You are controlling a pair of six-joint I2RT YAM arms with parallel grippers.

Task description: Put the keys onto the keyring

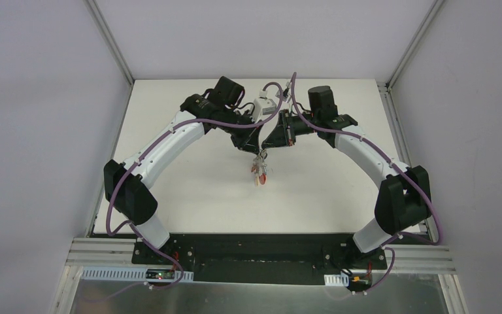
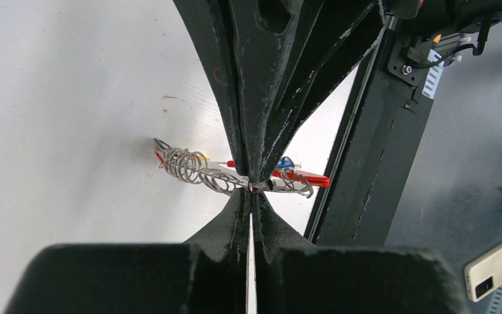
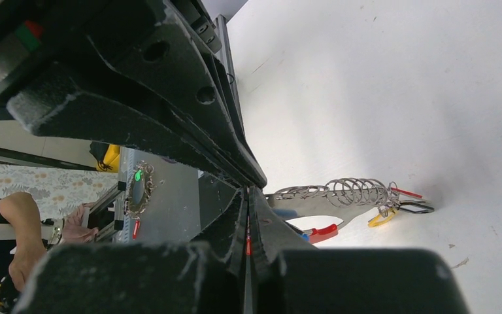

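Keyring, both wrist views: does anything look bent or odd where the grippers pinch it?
Yes: beside the shut left gripper and right gripper, the keyring shows silver wire fanned out like a stretched spring. Damage or just stacked rings, I cannot tell.

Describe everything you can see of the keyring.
The keyring looks like silvery metal wire: a row of stacked loops like a stretched coil, with a red curved section at one end. Small red, yellow, blue and black bits hang among the loops. It hangs in the air above the middle of the table, pinched between the shut left pincer and the shut right pincer, which meet tip to tip. It does not touch the table.
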